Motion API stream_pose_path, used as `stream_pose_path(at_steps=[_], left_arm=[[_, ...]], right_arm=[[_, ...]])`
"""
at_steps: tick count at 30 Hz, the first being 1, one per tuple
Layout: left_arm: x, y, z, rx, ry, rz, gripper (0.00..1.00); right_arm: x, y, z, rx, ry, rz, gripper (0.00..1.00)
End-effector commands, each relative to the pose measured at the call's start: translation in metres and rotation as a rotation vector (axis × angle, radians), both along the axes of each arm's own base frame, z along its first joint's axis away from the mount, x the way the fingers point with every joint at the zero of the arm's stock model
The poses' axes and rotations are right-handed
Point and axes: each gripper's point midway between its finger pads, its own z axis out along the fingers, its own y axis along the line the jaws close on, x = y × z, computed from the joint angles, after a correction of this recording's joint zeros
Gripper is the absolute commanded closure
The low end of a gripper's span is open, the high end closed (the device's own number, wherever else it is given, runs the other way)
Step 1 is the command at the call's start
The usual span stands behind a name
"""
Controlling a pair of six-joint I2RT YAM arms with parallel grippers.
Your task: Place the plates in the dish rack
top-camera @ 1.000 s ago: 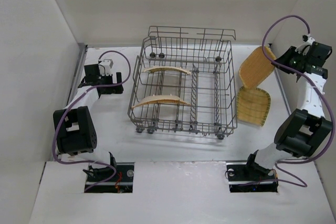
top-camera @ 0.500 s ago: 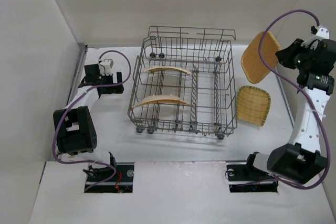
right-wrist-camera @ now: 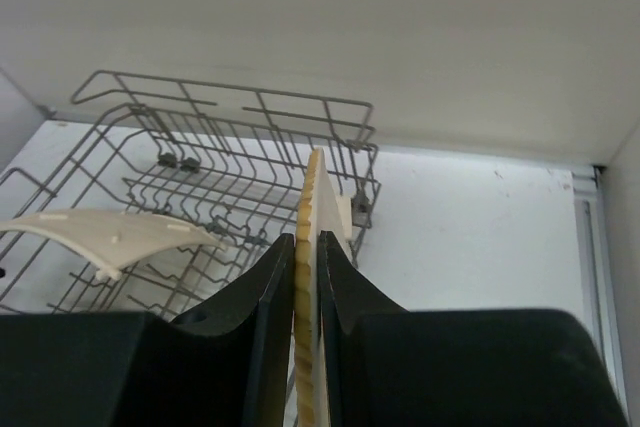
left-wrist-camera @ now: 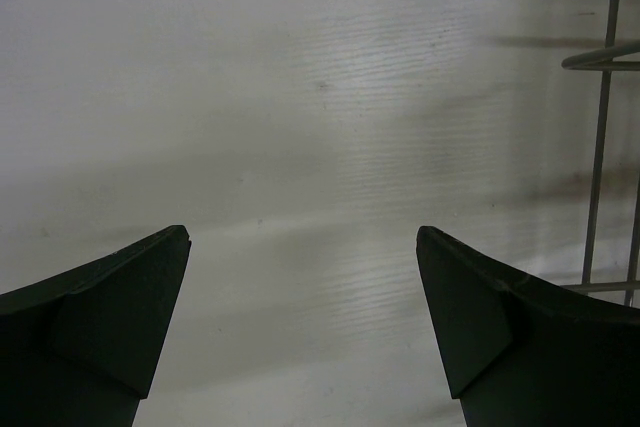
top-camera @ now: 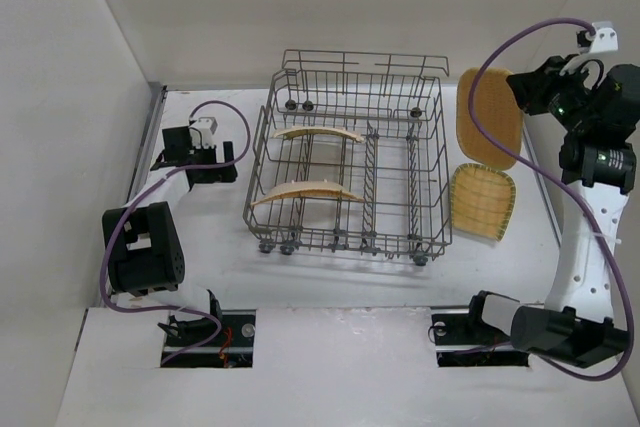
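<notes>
Right pincer [top-camera: 518,95] carrying plate [top-camera: 488,117], upper right of frame.
The right pincer was clamped narrow on the plate's rim, holding it upright just right of the rack [top-camera: 441,162]; the left pincer [left-wrist-camera: 303,247] stood wide and empty. Hazard: a rim-only grip could let the plate swivel or slip, and its lower edge could snag the rack's top wire. The plate was yellow-orange, ribbed, rounded-square. Two racked plates [top-camera: 318,133] stood on edge; a loose plate [top-camera: 482,202] lay on the table [top-camera: 330,277].

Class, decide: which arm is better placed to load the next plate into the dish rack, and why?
Right. The right claw is shut on a yellow plate held up just right of the dish rack. The left claw is open, empty, on the rack's far side.
</notes>
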Motion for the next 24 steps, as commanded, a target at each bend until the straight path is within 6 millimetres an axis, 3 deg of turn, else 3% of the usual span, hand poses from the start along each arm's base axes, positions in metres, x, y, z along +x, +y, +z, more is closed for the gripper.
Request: stream_pose_path(at_steps=[1, 12, 24], left_arm=[[-0.005, -0.005, 0.005, -0.018, -0.026, -0.005, 0.0], [-0.022, 0.006, 0.005, -0.018, -0.028, 0.032, 0.0], [-0.032, 0.013, 0.009, -0.023, -0.032, 0.062, 0.0]], right_arm=[[-0.011, 0.029, 0.069, -0.12, -0.238, 0.106, 1.0], [0.001, 0.099, 0.066, -0.202, -0.273, 0.344, 1.0], [0.015, 0.164, 0.026, -0.366, -0.294, 0.599, 1.0]])
